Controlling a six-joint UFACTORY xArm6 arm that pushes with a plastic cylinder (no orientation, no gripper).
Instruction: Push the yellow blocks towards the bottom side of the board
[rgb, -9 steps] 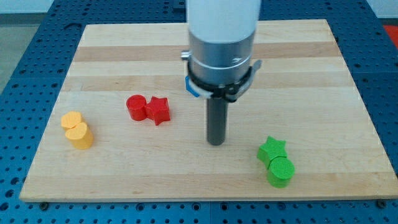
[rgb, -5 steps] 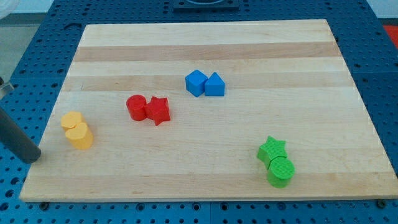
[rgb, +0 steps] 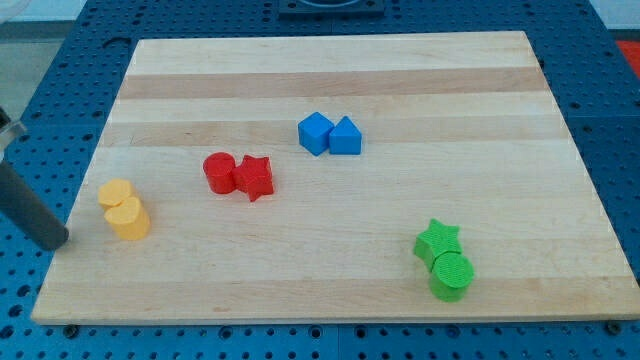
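A wooden board (rgb: 400, 190) is seen lying on a blue perforated counter (rgb: 40, 90). Two yellow blocks are found near the board's left edge, touching each other: a yellow heart (rgb: 129, 217) toward the view's bottom and a second yellow block (rgb: 114, 192), whose shape cannot be made out with certainty, just above it. The dark rod is seen entering from the view's left edge, slanting down to the right; my tip (rgb: 53, 243) is placed at the left border of the board, to the left of the yellow pair and slightly lower, apart from it. No tool with jaws is carried by the arm, so no opening or closing can be told. Near the board's middle, a red cylinder (rgb: 219, 172) is seen touching a red star (rgb: 255, 177). Above and to the right, a blue cube (rgb: 316, 132) is set against a blue triangular block (rgb: 346, 136). Toward the bottom right, a green star (rgb: 437, 240) is seen touching a green cylinder (rgb: 451, 275).
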